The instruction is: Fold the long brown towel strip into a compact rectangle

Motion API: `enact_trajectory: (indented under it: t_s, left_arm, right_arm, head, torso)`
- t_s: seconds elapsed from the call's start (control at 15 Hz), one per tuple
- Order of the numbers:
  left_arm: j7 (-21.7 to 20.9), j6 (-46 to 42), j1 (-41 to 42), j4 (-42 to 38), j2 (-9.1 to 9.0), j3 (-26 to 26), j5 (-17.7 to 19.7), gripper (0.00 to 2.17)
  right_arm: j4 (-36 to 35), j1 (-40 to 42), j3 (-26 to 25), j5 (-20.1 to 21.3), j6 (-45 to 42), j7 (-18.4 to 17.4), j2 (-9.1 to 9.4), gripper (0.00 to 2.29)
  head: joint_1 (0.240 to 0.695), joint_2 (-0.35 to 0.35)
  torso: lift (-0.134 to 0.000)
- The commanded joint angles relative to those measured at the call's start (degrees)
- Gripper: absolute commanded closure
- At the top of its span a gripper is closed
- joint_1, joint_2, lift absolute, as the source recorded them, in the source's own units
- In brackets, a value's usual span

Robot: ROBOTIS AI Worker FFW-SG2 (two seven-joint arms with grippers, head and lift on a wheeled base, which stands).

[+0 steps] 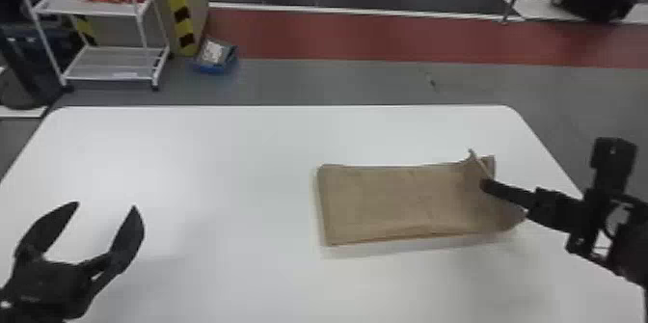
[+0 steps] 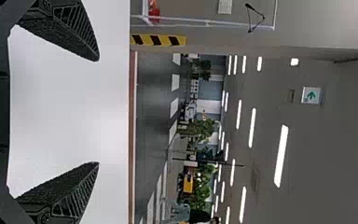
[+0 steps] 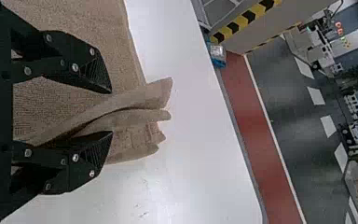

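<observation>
The left gripper (image 1: 106, 205) sits near left, fingers wide apart and pointing far, while the right one (image 1: 487, 186) (parted too, though less) points leftward from the right.

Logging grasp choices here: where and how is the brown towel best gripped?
Probably by the raised fold at the right end of the brown towel, coming in from the robot's right, jaws straddling it: that fold stands up, while most of the towel lies flat on the table.

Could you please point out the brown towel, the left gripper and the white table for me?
Brown towel (image 1: 400, 201), head view, middle of its upper surface.
Left gripper (image 1: 106, 205), head view, midway between its fingertips.
White table (image 1: 241, 129), head view, bare surface near far edge.
</observation>
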Motion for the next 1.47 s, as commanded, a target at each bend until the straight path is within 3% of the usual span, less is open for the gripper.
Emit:
enact_trajectory:
  t_s: [0.0,0.33,0.67,0.8,1.07,1.27,1.4]
  left_arm:
    - [-0.01,0.04,0.14,0.05,-0.02,0.12,-0.05,0.08]
    - [-0.01,0.04,-0.21,0.67,-0.02,-0.41,-0.05,0.08]
    - [-0.09,-0.14,0.05,0.67,-0.02,-0.23,-0.05,0.08]
    - [-0.18,-0.14,0.49,0.49,0.07,0.12,0.04,0.08]
    - [-0.18,-0.31,0.84,0.14,0.07,0.30,0.04,0.08]
    - [-0.18,-0.14,0.75,0.05,0.07,0.30,0.04,0.08]
    - [-0.18,-0.14,0.75,-0.12,0.07,0.30,0.04,0.08]
  right_arm:
    - [0.13,0.30,-1.60,0.08,0.71,0.12,-1.31,0.05]
    - [0.22,1.27,-4.67,0.34,1.41,0.56,-4.12,0.10]
    - [5.31,-1.28,1.13,5.62,0.54,0.48,-4.91,0.19]
    - [6.54,-1.90,4.03,7.99,0.36,0.48,-4.65,0.43]
    - [6.02,-1.46,4.29,7.81,0.71,1.35,-4.30,1.43]
    - [5.66,-0.67,3.50,6.41,1.24,1.53,-4.30,1.48]
    - [2.59,-0.14,0.42,1.66,1.59,1.53,-3.86,1.48]
  head:
    - [0.695,-0.111]
    - [0.695,-0.176]
    - [0.695,-0.196]
    - [0.695,-0.184]
    - [0.695,-0.148]
    - [0.695,-0.144]
    - [0.695,-0.143]
  torso:
    - [-0.125]
    - [-0.125]
    - [-0.125]
    - [-0.125]
    - [-0.125]
    - [-0.125]
    - [-0.125]
